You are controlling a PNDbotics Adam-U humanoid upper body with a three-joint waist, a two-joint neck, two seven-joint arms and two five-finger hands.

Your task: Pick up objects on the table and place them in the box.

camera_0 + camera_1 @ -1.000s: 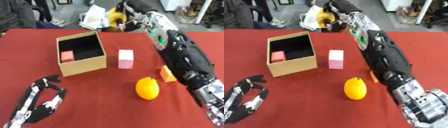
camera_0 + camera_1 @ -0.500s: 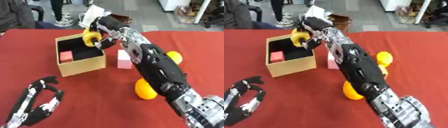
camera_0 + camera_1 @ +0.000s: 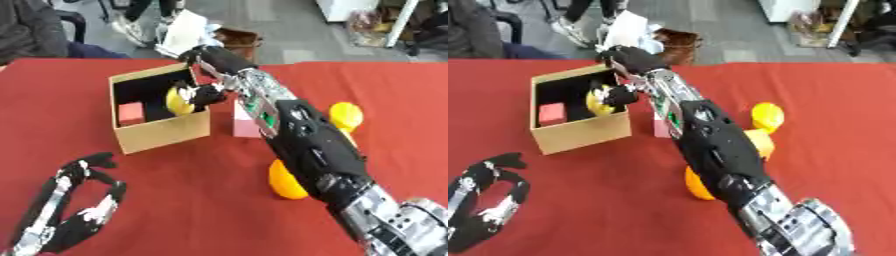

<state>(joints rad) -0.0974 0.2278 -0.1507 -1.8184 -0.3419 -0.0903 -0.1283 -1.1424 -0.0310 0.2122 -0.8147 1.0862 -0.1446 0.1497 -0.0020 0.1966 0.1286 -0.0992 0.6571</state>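
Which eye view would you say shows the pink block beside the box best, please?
The left eye view: more of the pink block shows beside the box. In the right eye view the right arm hides most of it.

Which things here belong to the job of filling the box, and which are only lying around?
Job: box; yellow object in right hand; red block inside; pink block; orange; yellow toy.
Lying around: white paper, brown bag.

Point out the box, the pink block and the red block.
box (image 3: 164,134), left eye view, front wall.
pink block (image 3: 243,127), left eye view, front face.
red block (image 3: 130,113), left eye view, top, inside the box.
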